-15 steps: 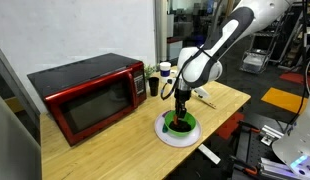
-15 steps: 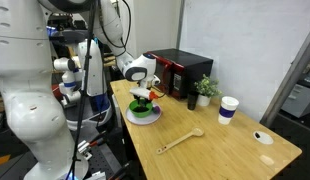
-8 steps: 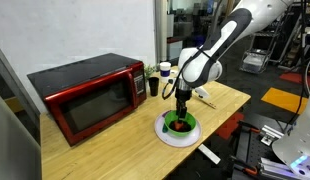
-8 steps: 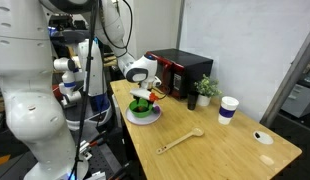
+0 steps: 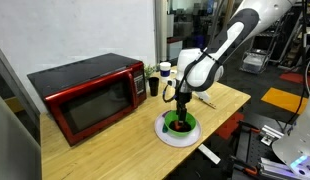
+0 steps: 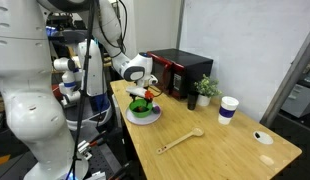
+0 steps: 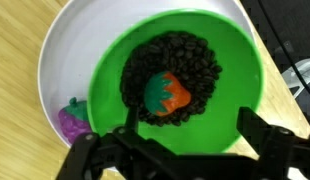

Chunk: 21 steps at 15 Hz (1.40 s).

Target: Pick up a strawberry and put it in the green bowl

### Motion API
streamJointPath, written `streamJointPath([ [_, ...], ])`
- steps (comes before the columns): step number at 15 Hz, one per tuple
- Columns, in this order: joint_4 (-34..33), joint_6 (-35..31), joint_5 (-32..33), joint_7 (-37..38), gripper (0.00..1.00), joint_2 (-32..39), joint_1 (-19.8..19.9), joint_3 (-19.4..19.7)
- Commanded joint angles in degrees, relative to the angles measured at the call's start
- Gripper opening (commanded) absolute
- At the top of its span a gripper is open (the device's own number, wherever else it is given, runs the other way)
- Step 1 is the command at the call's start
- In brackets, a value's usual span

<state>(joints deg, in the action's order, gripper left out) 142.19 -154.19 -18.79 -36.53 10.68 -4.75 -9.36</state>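
Observation:
In the wrist view a red strawberry (image 7: 167, 93) with a green top lies on the dark filling inside the green bowl (image 7: 240, 75). The bowl stands on a white plate (image 7: 70, 60). My gripper (image 7: 185, 150) hangs directly above the bowl, open, with nothing between its dark fingers (image 7: 260, 135). In both exterior views the gripper (image 5: 181, 104) (image 6: 142, 97) hovers just over the green bowl (image 5: 180, 124) (image 6: 143, 109) on the wooden table.
A purple fruit piece (image 7: 73, 120) lies on the plate beside the bowl. A red microwave (image 5: 85, 92), a dark cup (image 5: 153, 86), a wooden spoon (image 6: 180, 139), a paper cup (image 6: 228, 108) and a small plant (image 6: 205, 90) stand on the table (image 5: 225, 100).
The gripper has opened and risen slightly above the bowl, leaving the strawberry lying inside it.

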Motion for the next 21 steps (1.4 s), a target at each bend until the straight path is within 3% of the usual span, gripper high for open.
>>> streamJointPath([
  [1,5.2,-2.9,4.2,7.6,1.00,-6.0,-1.6,-1.9],
  [6,9.5,-2.6,10.2,17.3,1.00,-14.6,-4.2,-2.5],
  [12,13.2,2.2,4.2,17.3,1.00,-26.0,-8.2,0.1],
  [16,14.9,7.2,2.7,21.5,1.00,-32.6,-9.7,2.2],
  [18,15.6,7.6,3.8,26.7,1.00,-34.6,-8.7,2.0],
  [19,13.8,6.4,4.4,24.1,1.00,-31.7,-9.7,2.5],
  [21,14.6,6.7,4.5,26.4,1.00,-33.5,-9.7,2.6],
])
